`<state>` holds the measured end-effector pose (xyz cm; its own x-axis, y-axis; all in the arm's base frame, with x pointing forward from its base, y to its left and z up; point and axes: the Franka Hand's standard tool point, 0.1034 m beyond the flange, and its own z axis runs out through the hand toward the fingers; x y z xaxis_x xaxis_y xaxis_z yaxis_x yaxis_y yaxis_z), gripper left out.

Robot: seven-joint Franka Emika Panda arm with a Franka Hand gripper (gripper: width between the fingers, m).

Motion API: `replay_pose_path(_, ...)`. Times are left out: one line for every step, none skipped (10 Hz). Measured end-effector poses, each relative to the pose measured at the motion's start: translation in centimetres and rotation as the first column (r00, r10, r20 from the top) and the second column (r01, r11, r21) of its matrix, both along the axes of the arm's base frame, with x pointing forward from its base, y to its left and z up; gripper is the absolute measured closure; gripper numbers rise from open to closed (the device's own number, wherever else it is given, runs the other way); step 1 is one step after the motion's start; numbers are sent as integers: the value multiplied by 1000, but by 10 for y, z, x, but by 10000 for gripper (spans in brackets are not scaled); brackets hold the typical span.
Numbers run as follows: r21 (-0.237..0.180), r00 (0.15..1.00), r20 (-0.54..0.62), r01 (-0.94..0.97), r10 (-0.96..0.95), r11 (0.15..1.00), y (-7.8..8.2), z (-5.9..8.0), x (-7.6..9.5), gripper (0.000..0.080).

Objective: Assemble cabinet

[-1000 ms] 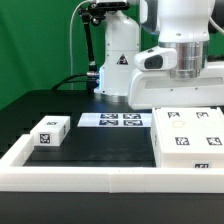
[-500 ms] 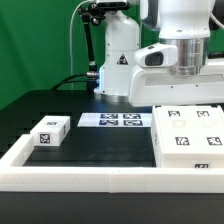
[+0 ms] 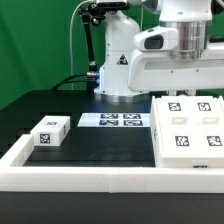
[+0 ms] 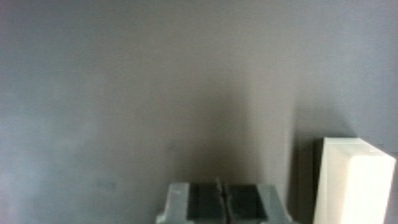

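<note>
You're seeing the pincer (image 4: 221, 200) holding its jaws pressed together, gripping nothing. Near it, the cabinet (image 3: 190, 135) is being tipped up, its far edge off the dark surface (image 3: 100, 140), showing as a matte white box with square black-and-white tags dotting its top.

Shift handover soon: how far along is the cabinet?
Done: the large white box looks put together, on the exterior view's right. In hand: nothing; the tool looks shut and empty. Left: the small white block lies apart on the exterior view's left, not yet joined.
</note>
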<state>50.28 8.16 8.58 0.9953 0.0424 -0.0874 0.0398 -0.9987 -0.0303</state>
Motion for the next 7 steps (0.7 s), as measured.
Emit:
replay_pose_path(1,1000,4,-1,1,1000,1,-3,-1,797)
replay_pose_path(1,1000,1,-1,1,1000,1,-4,-2,797)
replay_pose_path(1,1000,1,-1,1,1000,1,-4,-2,797)
replay_pose_path(1,1000,1,-1,1,1000,1,-4,-2,797)
replay_pose_path(0,1000,3,-1,1,1000,0,0,1,797)
replay_pose_path(-6,1000,-24,-4,4,1000,2,14,3,797)
replay_pose_path(-6,1000,-30,-3,3,1000,1,22,12,797)
